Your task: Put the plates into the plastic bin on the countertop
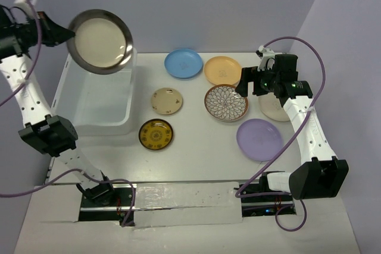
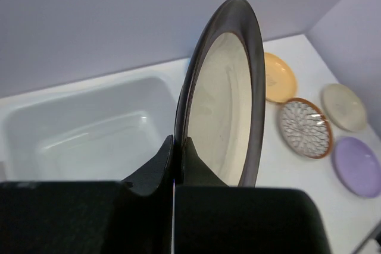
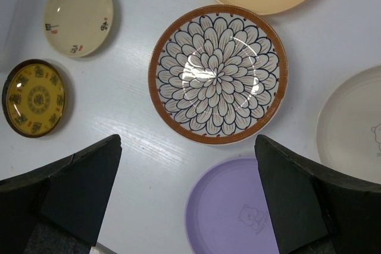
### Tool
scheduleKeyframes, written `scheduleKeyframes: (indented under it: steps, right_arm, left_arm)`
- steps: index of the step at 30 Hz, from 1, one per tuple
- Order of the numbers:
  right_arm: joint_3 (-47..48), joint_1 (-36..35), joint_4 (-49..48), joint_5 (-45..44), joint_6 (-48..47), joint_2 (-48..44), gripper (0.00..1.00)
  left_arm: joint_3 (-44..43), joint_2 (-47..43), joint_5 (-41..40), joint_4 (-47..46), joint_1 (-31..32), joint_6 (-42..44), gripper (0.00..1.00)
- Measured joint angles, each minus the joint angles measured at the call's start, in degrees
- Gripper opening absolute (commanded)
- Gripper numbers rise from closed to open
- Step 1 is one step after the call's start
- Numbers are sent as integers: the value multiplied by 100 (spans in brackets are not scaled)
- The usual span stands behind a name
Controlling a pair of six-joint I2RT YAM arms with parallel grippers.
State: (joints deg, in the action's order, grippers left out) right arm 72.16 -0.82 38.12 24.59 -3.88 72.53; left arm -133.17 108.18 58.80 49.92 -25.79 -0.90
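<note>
My left gripper (image 1: 59,33) is shut on the edge of the dark-rimmed plate with a cream centre (image 1: 99,41), held tilted in the air over the far end of the white plastic bin (image 1: 95,128). In the left wrist view the jaws (image 2: 177,141) pinch the plate's rim (image 2: 223,99) with the bin (image 2: 83,129) below. My right gripper (image 1: 249,85) is open and empty, hovering (image 3: 187,141) above the brown-white floral plate (image 3: 217,72) and the lavender plate (image 3: 229,212).
On the countertop (image 1: 196,153) lie a blue plate (image 1: 183,63), an orange plate (image 1: 222,70), a small cream plate (image 1: 166,100), a dark gold-patterned plate (image 1: 156,134) and a cream plate (image 1: 274,108) partly under the right arm. Lilac walls enclose the back and right.
</note>
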Motion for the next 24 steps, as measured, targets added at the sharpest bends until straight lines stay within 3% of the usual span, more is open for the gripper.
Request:
scheduleKeyframes:
  steps: [5,17,24]
  right_arm:
    - [-2,0,-1,37,-2,0,100]
    - [-2,0,-18,59,0,10,100]
    - [-2,0,-58,60,17,104,100]
  left_arm:
    - [-5,-144,-151,87,-562,956,0]
    - [235,171,-817,1889,-494,4636,0]
    - [398,349,-1096,2621,-282,6291,0]
